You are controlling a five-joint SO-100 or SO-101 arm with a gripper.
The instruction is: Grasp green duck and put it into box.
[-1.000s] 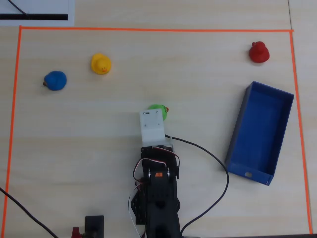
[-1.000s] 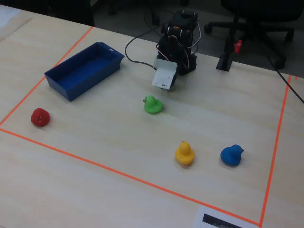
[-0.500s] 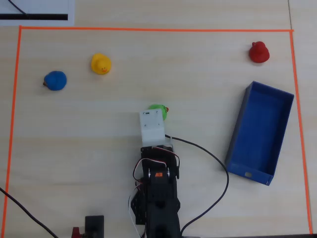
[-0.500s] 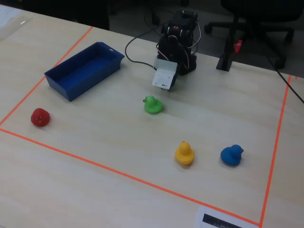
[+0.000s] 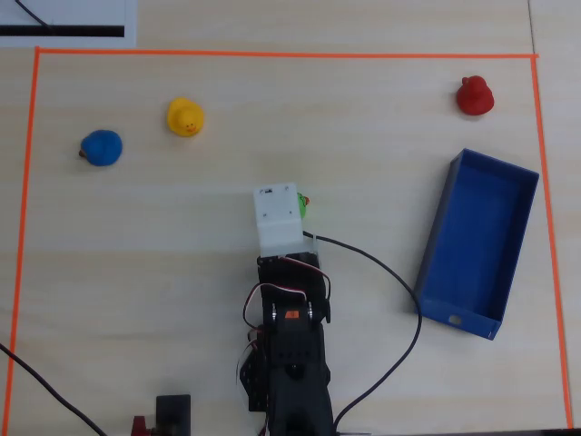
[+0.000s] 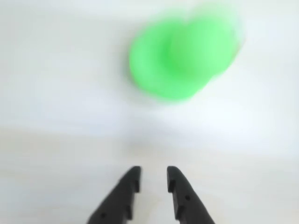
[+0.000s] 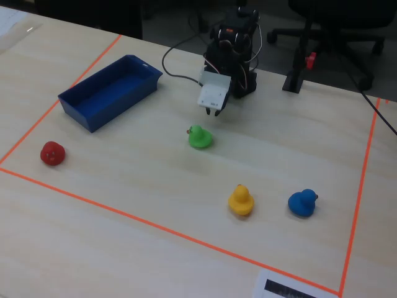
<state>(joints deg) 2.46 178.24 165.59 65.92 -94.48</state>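
Observation:
The green duck (image 7: 200, 138) sits on the table just in front of my gripper (image 7: 216, 112), which hangs a little above the table, apart from the duck. In the wrist view the duck (image 6: 180, 58) is a blurred green shape ahead of the gripper (image 6: 153, 175), whose two black fingers stand a small gap apart with nothing between them. From overhead only a green sliver of the duck (image 5: 301, 205) shows beside the white wrist mount (image 5: 277, 218). The blue box (image 5: 436, 238) lies empty at the right; in the fixed view it (image 7: 118, 105) is at the upper left.
A yellow duck (image 5: 185, 117), a blue duck (image 5: 101, 147) and a red duck (image 5: 475, 96) stand far from the arm. Orange tape (image 5: 272, 54) frames the work area. A black cable (image 5: 390, 272) loops between the arm and the box.

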